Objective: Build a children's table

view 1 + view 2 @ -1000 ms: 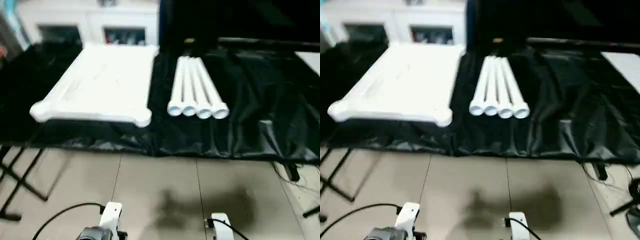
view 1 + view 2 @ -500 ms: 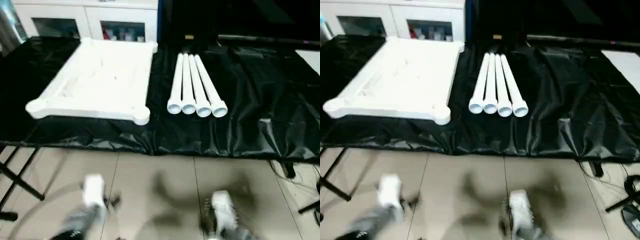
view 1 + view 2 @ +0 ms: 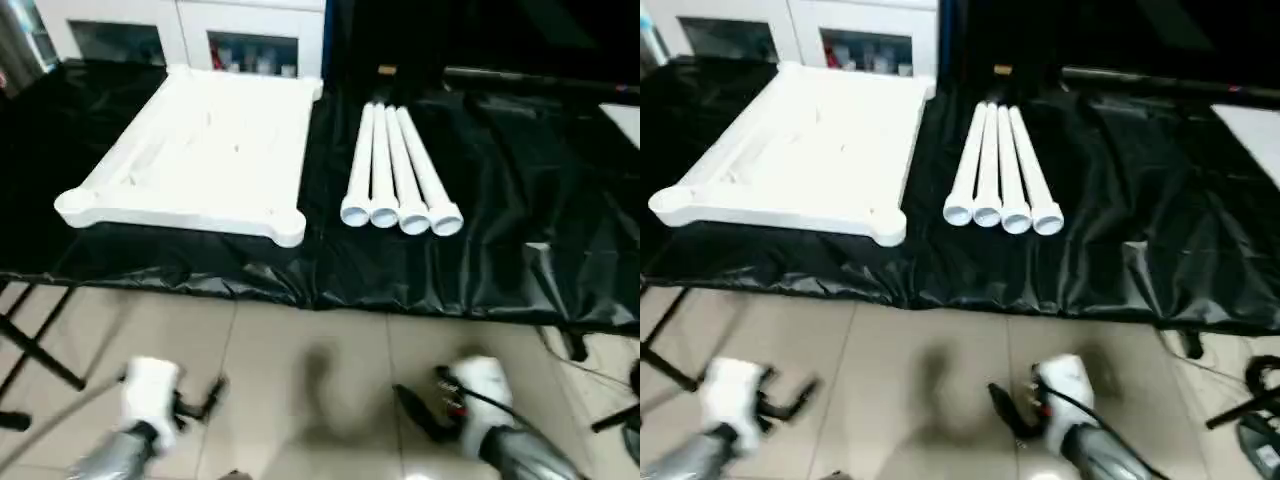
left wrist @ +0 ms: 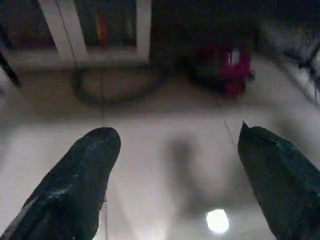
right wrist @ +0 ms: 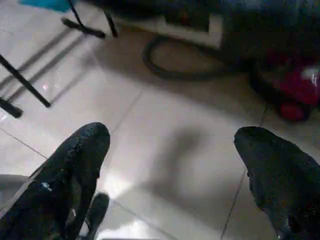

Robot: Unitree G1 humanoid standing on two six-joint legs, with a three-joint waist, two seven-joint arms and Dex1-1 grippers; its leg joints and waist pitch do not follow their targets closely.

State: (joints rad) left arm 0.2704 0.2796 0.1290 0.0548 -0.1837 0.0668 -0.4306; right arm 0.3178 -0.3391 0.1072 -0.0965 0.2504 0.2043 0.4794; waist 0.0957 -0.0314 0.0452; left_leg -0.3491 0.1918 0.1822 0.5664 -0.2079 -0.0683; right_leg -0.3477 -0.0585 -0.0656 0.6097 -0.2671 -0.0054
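White plastic table top [image 3: 205, 150], underside up on black-draped bench, likely light, rigid, slick, best gripped at rim; four tube legs [image 3: 398, 175] beside it, mid-shaft hold; left gripper [image 4: 175, 170] and right gripper [image 5: 170, 170], fingers apart, empty.

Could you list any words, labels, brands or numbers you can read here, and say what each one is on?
No text can be read.
The table top and the four legs are plain white, without marks.
The items behind the cabinet glass are too blurred to read.
The small orange tag past the legs is too small to read.
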